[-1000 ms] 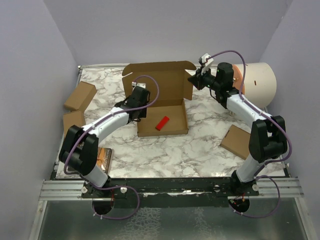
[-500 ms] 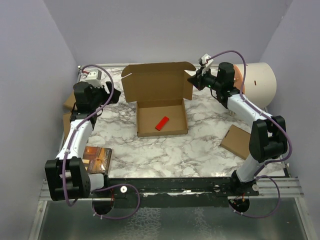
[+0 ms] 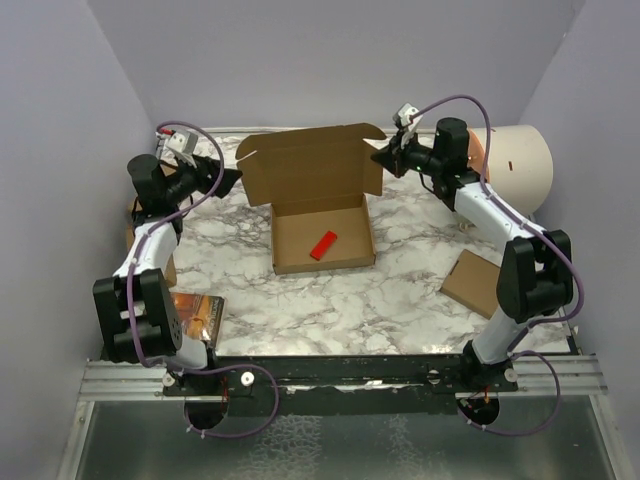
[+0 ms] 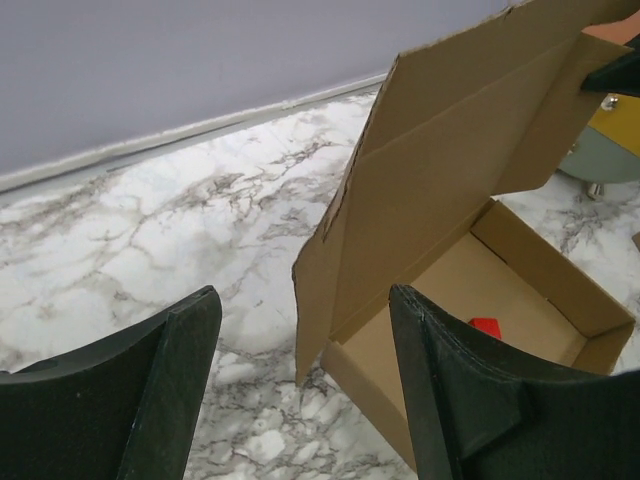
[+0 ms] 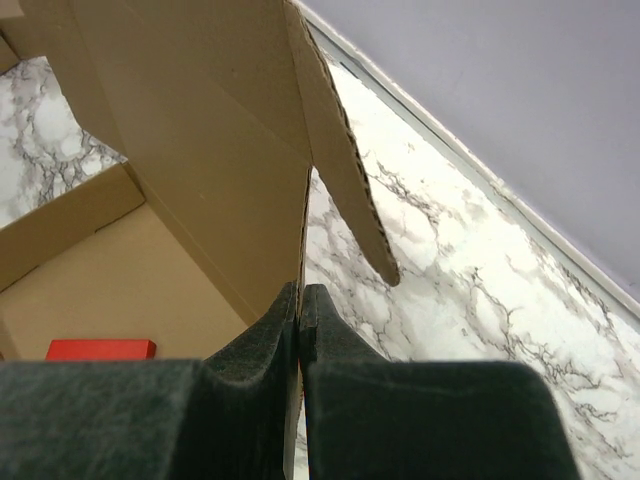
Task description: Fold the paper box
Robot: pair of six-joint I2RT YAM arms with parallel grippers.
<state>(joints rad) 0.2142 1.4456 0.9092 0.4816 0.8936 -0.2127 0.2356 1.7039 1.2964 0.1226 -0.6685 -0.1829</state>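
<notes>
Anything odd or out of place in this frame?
One thing: a small red rectangular block lies askew on the floor of the open brown corrugated cardboard mailer box. Nothing looks damaged or spilled.

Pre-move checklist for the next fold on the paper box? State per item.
1. Right gripper has a hold: ok, jaws shut on the right edge of the paper box lid.
2. Left gripper ready to grasp: ok, jaws open.
3. Left side flap within the approach line: ok, ahead of the open jaws, untouched.
4. Lid raised: ok, it stands roughly upright behind the tray.
5. Tray free of contents: not ok, a red block lies inside.
6. Tray walls locked in place: cannot tell.
</notes>
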